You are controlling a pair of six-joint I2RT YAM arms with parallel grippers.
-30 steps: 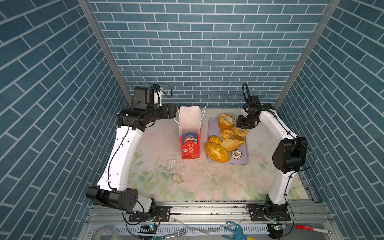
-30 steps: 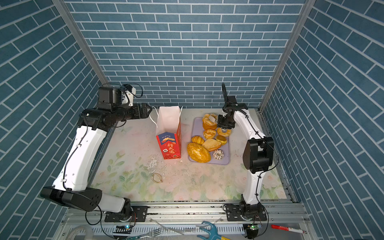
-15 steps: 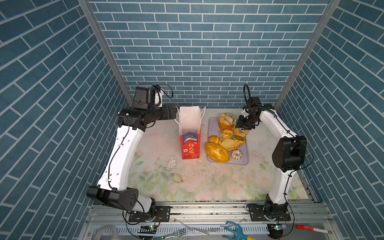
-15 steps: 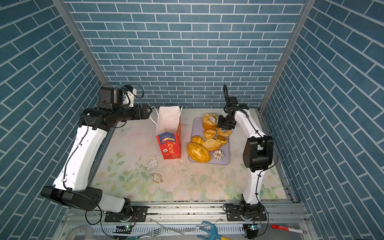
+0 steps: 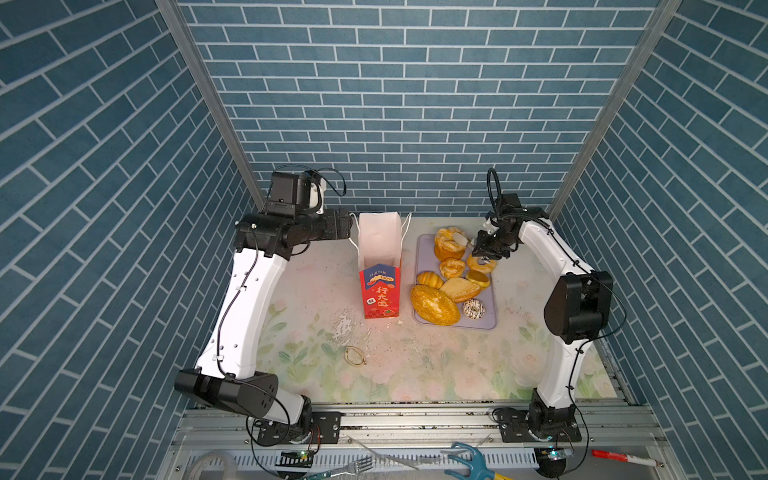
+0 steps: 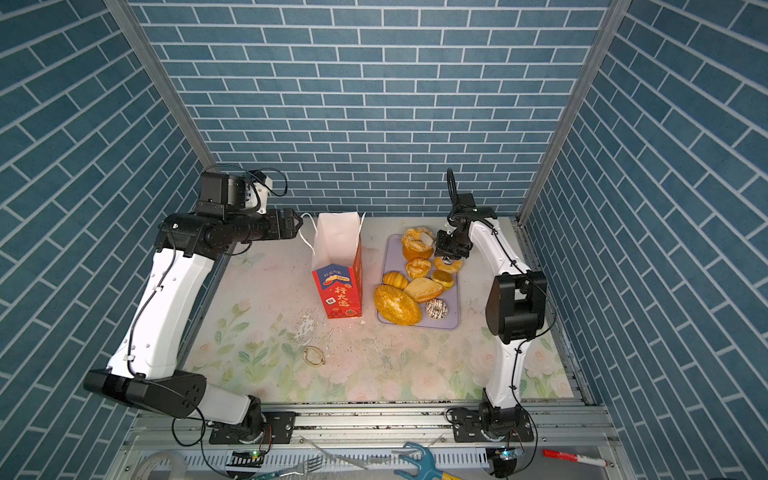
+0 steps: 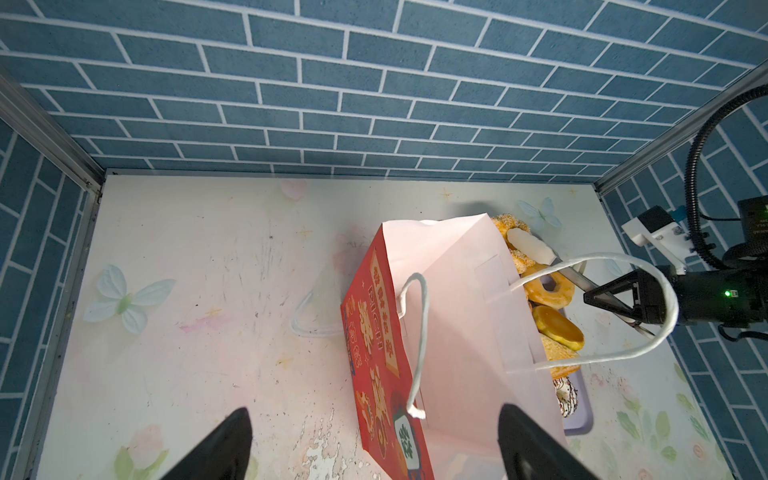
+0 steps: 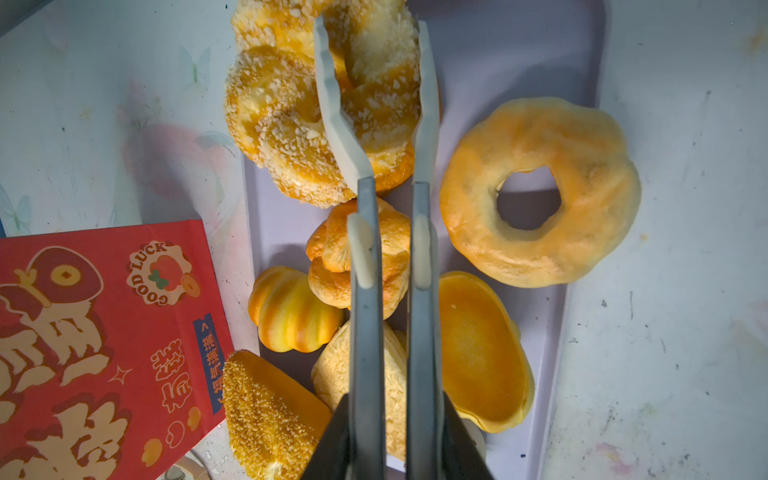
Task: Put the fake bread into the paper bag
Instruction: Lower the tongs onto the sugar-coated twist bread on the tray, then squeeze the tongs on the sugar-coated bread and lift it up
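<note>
Right wrist view | right gripper (image 8: 372,41) clamps sugared twist bun (image 8: 282,124) | left gripper (image 7: 376,415) agape | scuffed floral tabletop (image 8: 673,257), blue-brick walls (image 5: 395,104)

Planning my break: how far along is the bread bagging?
Done: nothing; the paper bag shows only white inside. In hand: the right gripper is shut on the big sugared twist bun on the lilac tray. To go: all eight pastries; the left gripper is open beside the bag.
</note>
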